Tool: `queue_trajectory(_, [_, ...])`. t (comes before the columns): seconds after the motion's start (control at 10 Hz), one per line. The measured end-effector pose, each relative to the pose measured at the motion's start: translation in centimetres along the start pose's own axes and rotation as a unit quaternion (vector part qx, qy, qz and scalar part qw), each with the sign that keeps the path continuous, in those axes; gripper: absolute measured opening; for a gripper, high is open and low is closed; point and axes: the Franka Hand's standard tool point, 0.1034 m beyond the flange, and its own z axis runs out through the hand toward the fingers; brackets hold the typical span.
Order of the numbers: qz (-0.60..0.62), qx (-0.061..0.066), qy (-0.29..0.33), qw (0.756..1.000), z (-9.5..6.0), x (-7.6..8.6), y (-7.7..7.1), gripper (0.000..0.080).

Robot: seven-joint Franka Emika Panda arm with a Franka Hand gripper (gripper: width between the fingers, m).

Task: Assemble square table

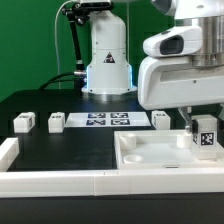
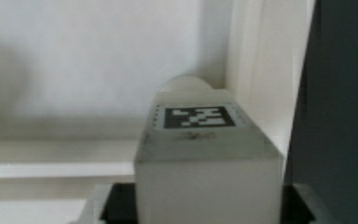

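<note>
We see jaws clamped on leg (image 1: 205, 136), upright, tag toward camera, at 3 o'clock on slab (image 1: 150, 152). We count three loose legs (image 1: 56, 122) on tabletop (image 1: 70, 150), 10 to 12 o'clock from slab.

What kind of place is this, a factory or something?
Probably a robotics research lab, not a factory: two white robot arms at a black table, a marker board of printed tags, and a plain green backdrop.
</note>
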Motion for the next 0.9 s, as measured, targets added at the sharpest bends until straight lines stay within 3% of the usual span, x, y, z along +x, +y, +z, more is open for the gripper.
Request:
queue_trajectory(0.2, [0.129, -0.001, 0.007, 0.992, 0.05, -0.07, 0.12, 0.0290])
queue_trajectory(0.5, [0.284, 0.001, 0.006, 0.959, 0.09, -0.09, 0.32, 0.0291])
queue_trajectory(0.9, [0.478, 0.001, 0.002, 0.878, 0.14, -0.14, 0.41, 0.0291])
